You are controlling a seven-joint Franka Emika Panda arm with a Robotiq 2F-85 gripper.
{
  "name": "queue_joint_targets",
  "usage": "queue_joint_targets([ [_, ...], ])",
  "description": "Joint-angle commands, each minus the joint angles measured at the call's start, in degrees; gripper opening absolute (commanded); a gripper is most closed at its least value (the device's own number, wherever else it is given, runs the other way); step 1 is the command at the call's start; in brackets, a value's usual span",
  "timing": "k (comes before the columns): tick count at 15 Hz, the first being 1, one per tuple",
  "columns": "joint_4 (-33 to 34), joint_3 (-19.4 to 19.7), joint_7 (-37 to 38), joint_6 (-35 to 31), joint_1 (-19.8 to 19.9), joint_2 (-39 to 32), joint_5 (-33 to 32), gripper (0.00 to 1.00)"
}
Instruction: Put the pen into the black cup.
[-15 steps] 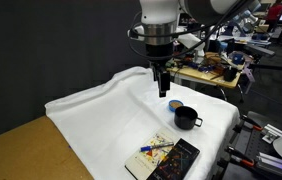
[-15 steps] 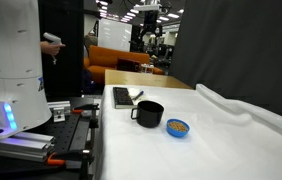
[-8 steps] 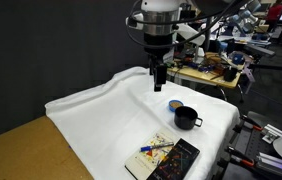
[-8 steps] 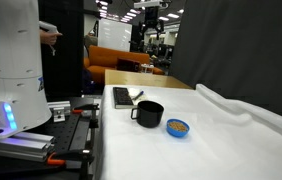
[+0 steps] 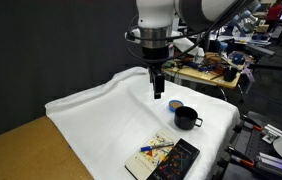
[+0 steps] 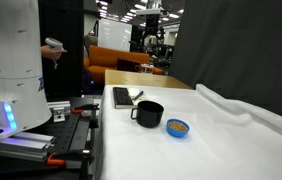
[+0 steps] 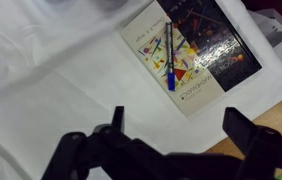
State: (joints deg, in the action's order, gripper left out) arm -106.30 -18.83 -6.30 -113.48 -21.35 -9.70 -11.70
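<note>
The pen (image 7: 169,60) is a thin grey stick with a blue cap, lying on the colourful book (image 7: 153,40) in the wrist view. In an exterior view the pen (image 5: 159,148) sits on that book near the table's front edge. The black cup (image 5: 187,118) stands upright on the white cloth, handle to the side, and it shows as well from the other side as the cup (image 6: 149,113). My gripper (image 5: 158,94) hangs well above the cloth, behind the cup and far from the pen. In the wrist view the gripper (image 7: 179,125) is open with nothing between its fingers.
A small blue bowl (image 5: 175,105) lies beside the cup. Half of the book's cover is black. The white cloth (image 5: 101,115) is rumpled at the back. Bare wood (image 5: 21,150) shows at one corner. Cluttered benches (image 5: 216,65) stand behind.
The arm sank a little and shifted sideways. The jaws stayed open, and the pen, cup and book have not moved.
</note>
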Motion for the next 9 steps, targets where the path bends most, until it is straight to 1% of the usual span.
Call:
queue_joint_targets([
  [1, 2.7, 0.4, -0.3, 0.3, -0.1, -5.1, -0.5, 1.00],
  [5, 4.7, 0.7, -0.1, 1.0, -0.7, -9.8, -0.3, 1.00],
  [9, 5.0, 0.7, 0.0, 1.0, -0.9, -11.9, 0.5, 1.00],
])
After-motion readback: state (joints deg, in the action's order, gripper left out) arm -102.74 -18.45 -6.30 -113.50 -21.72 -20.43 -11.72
